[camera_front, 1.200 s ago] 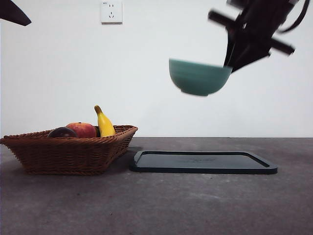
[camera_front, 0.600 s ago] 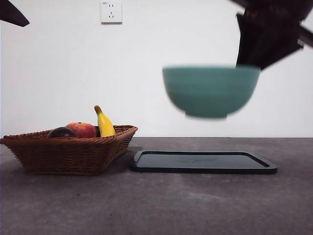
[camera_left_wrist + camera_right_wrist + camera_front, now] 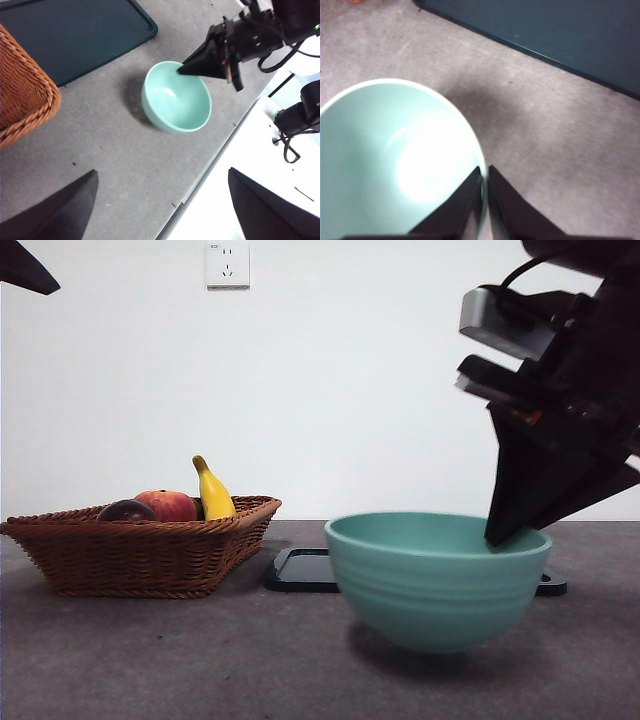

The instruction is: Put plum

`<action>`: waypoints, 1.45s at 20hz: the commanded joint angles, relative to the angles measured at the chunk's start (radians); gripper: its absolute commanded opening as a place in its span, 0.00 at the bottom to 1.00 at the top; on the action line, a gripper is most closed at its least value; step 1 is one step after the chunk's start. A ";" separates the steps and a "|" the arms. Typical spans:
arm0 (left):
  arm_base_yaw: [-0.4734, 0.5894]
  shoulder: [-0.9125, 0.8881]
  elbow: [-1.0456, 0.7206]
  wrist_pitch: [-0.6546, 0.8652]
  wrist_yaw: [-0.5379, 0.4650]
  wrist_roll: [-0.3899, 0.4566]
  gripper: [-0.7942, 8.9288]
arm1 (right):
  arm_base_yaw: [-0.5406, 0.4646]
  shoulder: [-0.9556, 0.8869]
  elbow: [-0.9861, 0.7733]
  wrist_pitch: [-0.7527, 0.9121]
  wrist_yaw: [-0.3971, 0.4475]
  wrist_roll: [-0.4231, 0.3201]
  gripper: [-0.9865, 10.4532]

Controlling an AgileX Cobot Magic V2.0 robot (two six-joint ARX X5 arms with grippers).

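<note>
The bench [image 3: 150,660] is carrying everything; on it the dark tray [image 3: 75,35] is lying flat toward the back, with the wicker basket [image 3: 140,550] just beside its one end. The teal bowl [image 3: 437,575] is sitting near the front of the bench, in front of the tray and not on it, well apart from the basket; whether its foot is fully resting on the bench I cannot tell from the front view.

The right hand [image 3: 485,200] is grasping the bowl by its rim, one jaw inside the wall and one outside, clenched on it; so this hand is busy and is standing on the far side from the basket. The left hand [image 3: 160,210] is waiting high above the bench, its jaws spread wide and holding nothing.

The plum [image 3: 127,510] is lying in the basket, touching the red-orange fruit [image 3: 168,505], with the banana [image 3: 213,492] standing up just beside them. The plum is round, so no axis is mattering; what is mattering is the side. In my judgement the left hand is the nearer and the free one, and the plum must travel from the basket across to the bowl.
</note>
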 commanded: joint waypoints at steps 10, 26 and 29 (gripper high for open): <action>-0.005 0.006 0.013 0.004 0.002 0.012 0.50 | 0.058 0.095 0.002 0.043 0.055 0.033 0.19; -0.005 0.006 0.013 0.004 0.002 0.012 0.50 | 0.057 -0.307 0.183 -0.256 -0.093 0.004 0.25; -0.005 0.006 0.013 0.004 0.002 0.012 0.50 | 0.057 -0.397 0.184 -0.340 -0.215 0.005 0.25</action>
